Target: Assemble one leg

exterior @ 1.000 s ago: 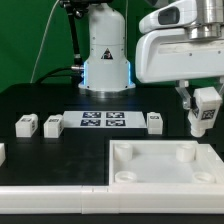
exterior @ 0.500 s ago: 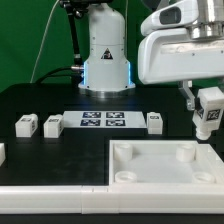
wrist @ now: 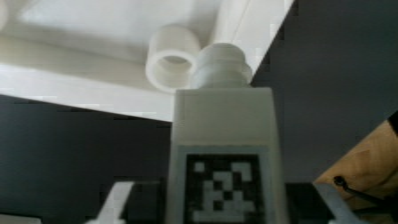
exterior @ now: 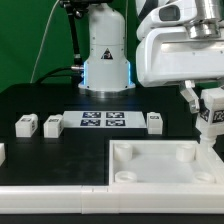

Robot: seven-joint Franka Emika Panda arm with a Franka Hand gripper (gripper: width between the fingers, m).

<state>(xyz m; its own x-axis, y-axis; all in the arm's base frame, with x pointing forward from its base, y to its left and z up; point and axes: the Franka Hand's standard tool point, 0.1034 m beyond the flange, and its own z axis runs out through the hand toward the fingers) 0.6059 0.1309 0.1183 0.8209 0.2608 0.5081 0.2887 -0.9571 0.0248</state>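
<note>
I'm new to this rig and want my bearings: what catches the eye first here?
The gripper stands out, holding the leg in the air at the exterior view's right. The big white panel fills the foreground; in the wrist view the leg's peg end points toward a corner socket.

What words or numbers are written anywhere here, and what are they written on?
No words or numbers can be read anywhere.
Small white plastic leg held in the gripper: a black-and-white square tag, a pattern, no letters.
Marker board: tags of the same kind, patterns only.
White robot base: a dark triangle sign, too small to read.
</note>
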